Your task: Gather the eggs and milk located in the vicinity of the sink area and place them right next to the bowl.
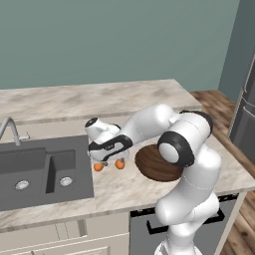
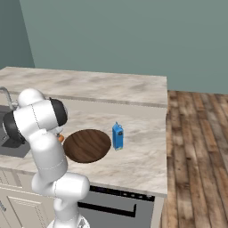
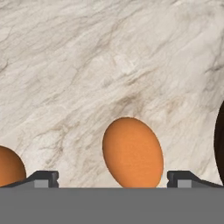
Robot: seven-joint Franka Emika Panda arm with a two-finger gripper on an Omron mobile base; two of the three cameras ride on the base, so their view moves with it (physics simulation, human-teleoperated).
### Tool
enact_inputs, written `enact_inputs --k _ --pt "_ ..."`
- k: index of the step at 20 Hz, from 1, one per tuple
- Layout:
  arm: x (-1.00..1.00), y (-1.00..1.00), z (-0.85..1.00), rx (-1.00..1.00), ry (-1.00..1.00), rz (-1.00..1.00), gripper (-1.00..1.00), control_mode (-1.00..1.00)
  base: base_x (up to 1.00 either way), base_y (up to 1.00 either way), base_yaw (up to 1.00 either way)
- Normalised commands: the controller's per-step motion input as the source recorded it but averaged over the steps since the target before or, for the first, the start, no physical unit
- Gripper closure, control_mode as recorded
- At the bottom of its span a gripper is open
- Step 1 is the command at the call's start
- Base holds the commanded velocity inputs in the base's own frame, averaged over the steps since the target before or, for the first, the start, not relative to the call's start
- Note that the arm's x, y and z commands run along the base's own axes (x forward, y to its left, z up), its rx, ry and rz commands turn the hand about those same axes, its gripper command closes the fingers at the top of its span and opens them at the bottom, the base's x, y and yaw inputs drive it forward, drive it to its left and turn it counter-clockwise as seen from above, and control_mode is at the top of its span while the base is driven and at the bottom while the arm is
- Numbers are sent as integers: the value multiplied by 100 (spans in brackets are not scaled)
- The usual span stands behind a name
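Two orange-brown eggs lie on the marble counter between the sink and the bowl. My gripper (image 1: pixel 109 160) hovers low over them, open. In the hand view one egg (image 3: pixel 132 152) sits between the two fingertips (image 3: pixel 43 178), which stand apart from it. The other egg (image 3: pixel 8 168) lies outside the left finger. From the left base view the eggs (image 1: pixel 98 167) (image 1: pixel 119 164) rest just left of the dark wooden bowl (image 1: pixel 157 164). The blue milk carton (image 2: pixel 117 136) stands upright right of the bowl (image 2: pixel 87 145).
The dark grey double sink (image 1: pixel 40 172) with its silver faucet (image 1: pixel 10 127) is set in the counter to the left. A raised marble ledge (image 1: pixel 99 97) runs along the back. The counter's end and wood floor (image 2: pixel 196 147) lie to the right.
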Motion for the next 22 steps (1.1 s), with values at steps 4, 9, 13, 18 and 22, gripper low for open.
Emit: enact_inputs --k 4,9,13,18,22 --pt "0 -29 0 -1 0 0 -100 -100 0 0 0" --pt "0 -31 -3 0 -1 0 -100 -100 0 0 0" --pt "0 -5 -10 0 -1 2 -100 -100 0 0 0" --pt "-20 8 -2 2 -5 6 -100 -100 0 0 0" --pt "-15 10 -2 2 -8 7 -100 -100 0 0 0"
